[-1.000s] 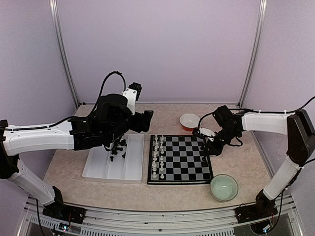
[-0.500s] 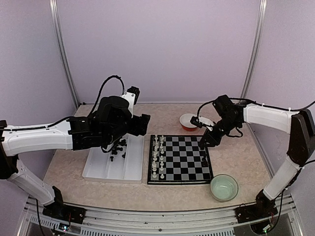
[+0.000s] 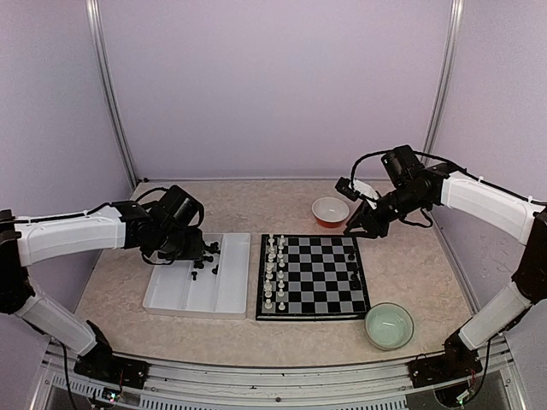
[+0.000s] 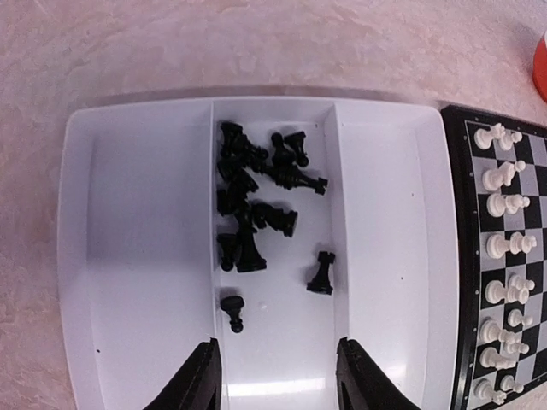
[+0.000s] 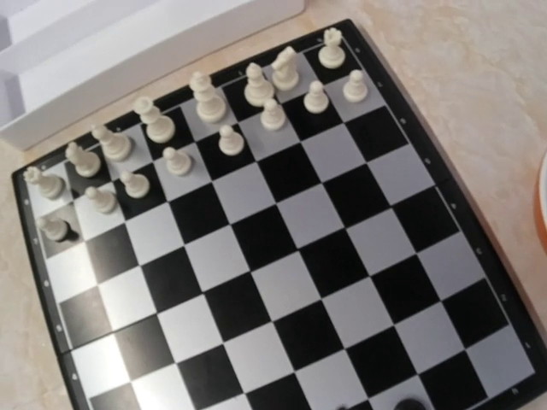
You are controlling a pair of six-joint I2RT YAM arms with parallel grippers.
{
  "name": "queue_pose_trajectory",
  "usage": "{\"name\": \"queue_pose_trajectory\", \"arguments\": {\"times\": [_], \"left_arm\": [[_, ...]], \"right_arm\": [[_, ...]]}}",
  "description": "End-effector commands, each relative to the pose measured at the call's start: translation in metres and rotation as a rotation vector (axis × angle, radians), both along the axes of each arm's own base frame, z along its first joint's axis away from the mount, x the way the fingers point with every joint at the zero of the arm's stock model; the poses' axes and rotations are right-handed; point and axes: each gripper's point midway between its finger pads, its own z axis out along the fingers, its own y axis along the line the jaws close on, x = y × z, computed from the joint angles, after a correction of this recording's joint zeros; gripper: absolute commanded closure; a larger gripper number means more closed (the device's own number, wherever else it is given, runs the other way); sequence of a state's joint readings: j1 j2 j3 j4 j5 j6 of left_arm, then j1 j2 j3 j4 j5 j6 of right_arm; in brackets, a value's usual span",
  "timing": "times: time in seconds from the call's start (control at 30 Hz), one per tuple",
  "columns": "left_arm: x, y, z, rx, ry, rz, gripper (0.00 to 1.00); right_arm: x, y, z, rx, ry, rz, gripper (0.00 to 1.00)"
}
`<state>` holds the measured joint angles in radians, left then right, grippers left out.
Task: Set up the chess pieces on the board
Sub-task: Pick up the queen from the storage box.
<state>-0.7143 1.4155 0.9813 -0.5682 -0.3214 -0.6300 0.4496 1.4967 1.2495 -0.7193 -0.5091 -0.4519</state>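
Observation:
Several black chess pieces (image 4: pixel 252 201) lie heaped in the middle compartment of the white tray (image 4: pixel 137 256); a rook (image 4: pixel 321 273) stands apart and a pawn (image 4: pixel 232 310) lies on its side. My left gripper (image 4: pixel 278 380) hangs open just above that compartment, nothing between its fingers (image 4: pixel 202 384). The board (image 3: pixel 316 278) carries white pieces (image 3: pixel 273 272) in its two left columns and two black pieces (image 3: pixel 353 266) at its right edge. My right gripper (image 3: pixel 363 225) hovers over the board's far right corner; its fingers do not show in the right wrist view, which looks down on the board (image 5: pixel 282 282).
An orange bowl (image 3: pixel 330 211) stands behind the board's far right corner, close under the right gripper. A pale green bowl (image 3: pixel 389 325) sits off the board's near right corner. The tray (image 3: pixel 171 295) lies directly left of the board.
My left arm dropped and drew back over the tray, its jaws narrowing. My right gripper rose off the board's right edge toward the far corner, with a black piece standing where it was.

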Motion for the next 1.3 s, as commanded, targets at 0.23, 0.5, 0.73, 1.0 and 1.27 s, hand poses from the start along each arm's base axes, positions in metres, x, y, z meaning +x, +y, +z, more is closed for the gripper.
{"name": "queue_pose_trajectory", "arguments": {"times": [0.23,0.5,0.73,1.0,1.27], "left_arm": [[0.017,-0.009,-0.056,0.027,0.203,0.075,0.57],[0.028,-0.003,-0.08,0.089,0.249,0.114,0.63],[0.034,0.006,-0.09,0.112,0.261,0.143,0.67],[0.038,0.004,-0.109,0.122,0.291,0.14,0.72],[0.039,0.005,-0.112,0.129,0.299,0.127,0.86]], "right_arm": [[-0.016,0.001,0.007,0.031,-0.005,0.027,0.69],[-0.021,-0.002,0.01,0.038,-0.024,0.025,0.7],[-0.024,-0.002,0.007,0.049,-0.021,0.03,0.7],[-0.026,-0.002,0.004,0.049,-0.017,0.03,0.7],[-0.024,-0.002,0.005,0.047,-0.016,0.029,0.7]]}}
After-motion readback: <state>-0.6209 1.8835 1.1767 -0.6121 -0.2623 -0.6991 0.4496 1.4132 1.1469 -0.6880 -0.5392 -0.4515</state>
